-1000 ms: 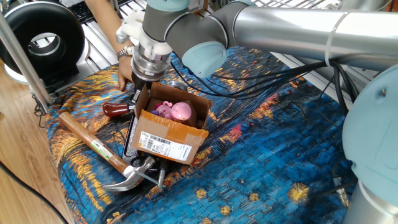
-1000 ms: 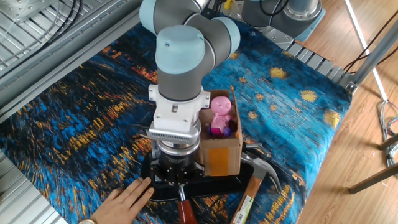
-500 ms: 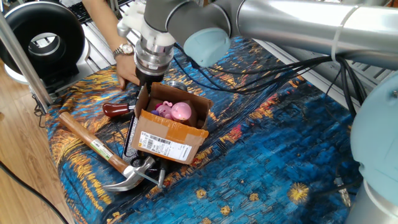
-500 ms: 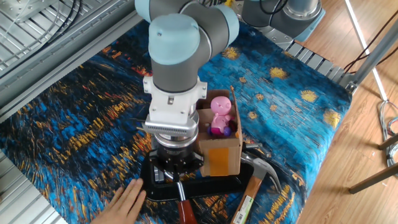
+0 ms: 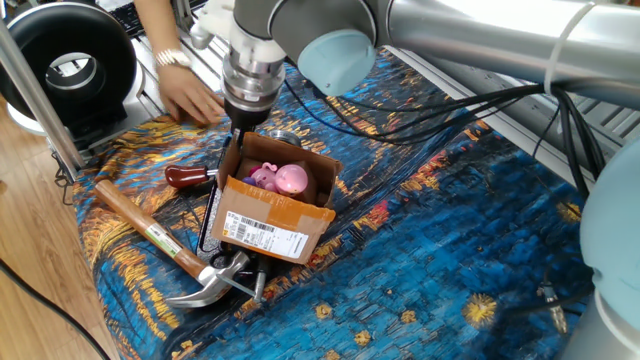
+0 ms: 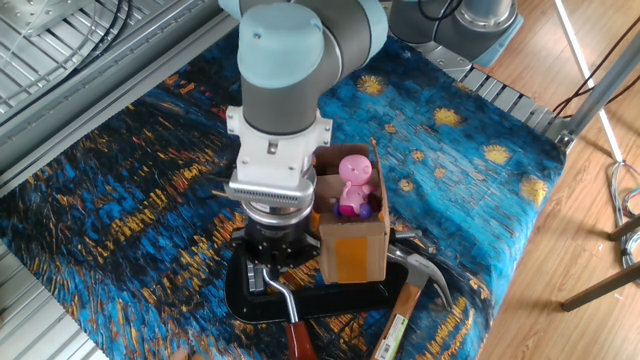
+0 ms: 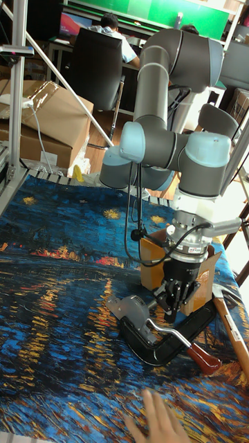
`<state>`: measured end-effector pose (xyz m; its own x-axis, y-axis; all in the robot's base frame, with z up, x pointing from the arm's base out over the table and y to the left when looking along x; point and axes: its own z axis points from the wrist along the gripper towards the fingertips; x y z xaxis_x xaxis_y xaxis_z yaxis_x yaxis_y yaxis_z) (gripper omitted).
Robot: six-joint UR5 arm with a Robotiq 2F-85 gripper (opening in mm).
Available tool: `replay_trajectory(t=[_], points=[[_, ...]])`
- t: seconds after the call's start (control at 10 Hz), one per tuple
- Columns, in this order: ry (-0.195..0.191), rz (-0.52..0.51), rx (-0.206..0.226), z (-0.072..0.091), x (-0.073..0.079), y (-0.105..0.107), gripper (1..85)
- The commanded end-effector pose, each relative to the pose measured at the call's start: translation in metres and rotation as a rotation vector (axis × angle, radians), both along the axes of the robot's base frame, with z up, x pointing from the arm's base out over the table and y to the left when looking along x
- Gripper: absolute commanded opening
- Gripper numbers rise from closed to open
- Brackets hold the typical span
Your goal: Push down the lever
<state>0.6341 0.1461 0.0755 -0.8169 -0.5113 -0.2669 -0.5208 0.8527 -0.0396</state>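
The lever is a slim metal bar ending in a dark-red sleeve. It lies low over its black base. The sleeve also shows left of the cardboard box and at the bottom edge of the other fixed view. My gripper hangs just above the bar's inner end, fingers pointing down and close together with nothing between them. It stands beside the box, and its tips sit behind the box flap in one fixed view.
A cardboard box holding a pink toy stands against the base. A wooden-handled claw hammer lies in front. A person's hand rests at the cloth's edge and reaches in near the lever.
My gripper has lifted up from the lever and its base. The person's hand has drawn back from the base toward the table edge.
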Motion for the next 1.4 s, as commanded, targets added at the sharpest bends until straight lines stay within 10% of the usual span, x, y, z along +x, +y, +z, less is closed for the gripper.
replay_trajectory(t=[0.0,0.8,1.3], points=[[-0.013,-0.03,-0.019,0.007,0.003,-0.01,9.7],[-0.051,-0.063,-0.162,0.034,0.001,-0.064,4.0],[0.071,-0.203,-0.118,0.049,-0.05,-0.08,3.0]])
